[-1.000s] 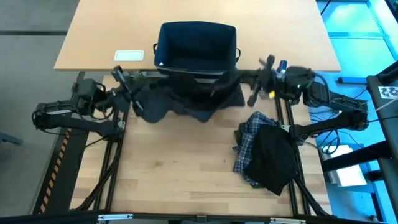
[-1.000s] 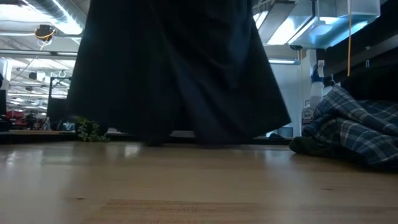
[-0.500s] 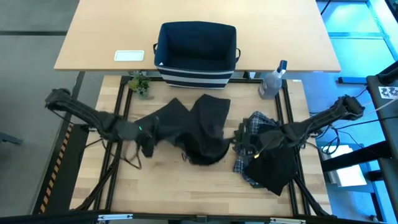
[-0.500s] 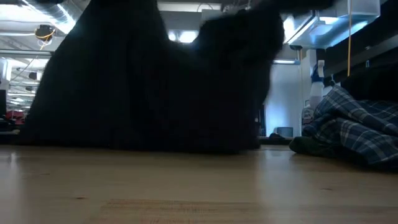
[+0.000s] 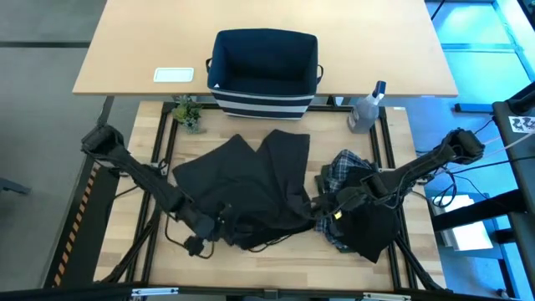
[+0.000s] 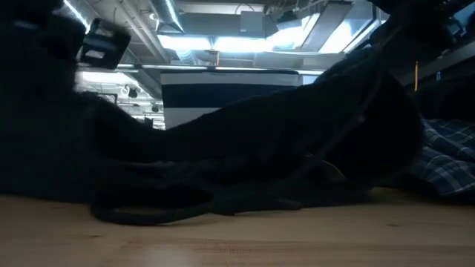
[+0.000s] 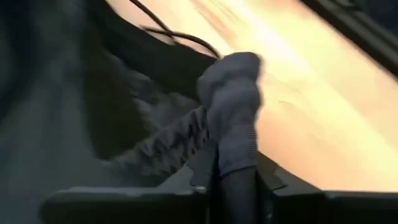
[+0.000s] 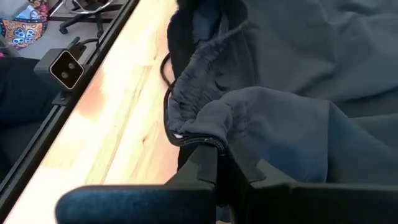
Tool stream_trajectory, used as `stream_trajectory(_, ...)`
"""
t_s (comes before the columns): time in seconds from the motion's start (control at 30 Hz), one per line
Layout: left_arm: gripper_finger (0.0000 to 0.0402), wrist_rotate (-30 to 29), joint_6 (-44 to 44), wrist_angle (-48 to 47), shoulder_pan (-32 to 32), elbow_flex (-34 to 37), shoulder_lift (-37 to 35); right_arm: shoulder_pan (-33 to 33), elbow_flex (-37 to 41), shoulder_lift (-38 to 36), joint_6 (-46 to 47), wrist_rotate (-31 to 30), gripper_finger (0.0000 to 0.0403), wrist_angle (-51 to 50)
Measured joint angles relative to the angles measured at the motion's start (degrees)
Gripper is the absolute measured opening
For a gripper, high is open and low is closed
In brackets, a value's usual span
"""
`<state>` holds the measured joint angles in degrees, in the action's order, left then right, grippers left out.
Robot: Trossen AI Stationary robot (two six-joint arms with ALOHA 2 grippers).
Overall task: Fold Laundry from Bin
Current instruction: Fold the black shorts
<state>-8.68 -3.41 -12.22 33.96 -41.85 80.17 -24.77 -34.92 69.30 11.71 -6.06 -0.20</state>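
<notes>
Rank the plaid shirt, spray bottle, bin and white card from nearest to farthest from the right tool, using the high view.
From the right tool, at the dark garment's near right corner:
1. Plaid shirt, right beside it, in the pile on the table's right.
2. Spray bottle, far right edge.
3. Bin, far middle.
4. White card, far left, beyond the bin.

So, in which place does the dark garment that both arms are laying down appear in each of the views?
High view: the dark garment lies spread at the table's middle, below the bin.
Low view: it fills most of the picture as a low dark heap.
Left wrist view: a bunched edge sits at the jaws.
Right wrist view: a fold sits at the jaws.
Shared landmark: the plaid shirt, beside the garment in the high and low views.
</notes>
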Motion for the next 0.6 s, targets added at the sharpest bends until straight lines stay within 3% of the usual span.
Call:
stream_trajectory(0.17,0.0100,6.0,5.3,-0.1,1.0,0.0,2.6,0.0,0.0,0.4,0.5,0.6,0.0005,-0.1)
stream_trajectory(0.3,0.0128,7.0,6.7,-1.0,1.2,-0.2,2.3,0.0,0.0,0.4,1.5,0.6,0.0005,-0.1)
stream_trajectory(0.6,0.0140,6.3,10.7,-12.7,3.0,-5.2,1.5,0.0,0.0,0.4,5.6,1.9,0.0006,-3.5)
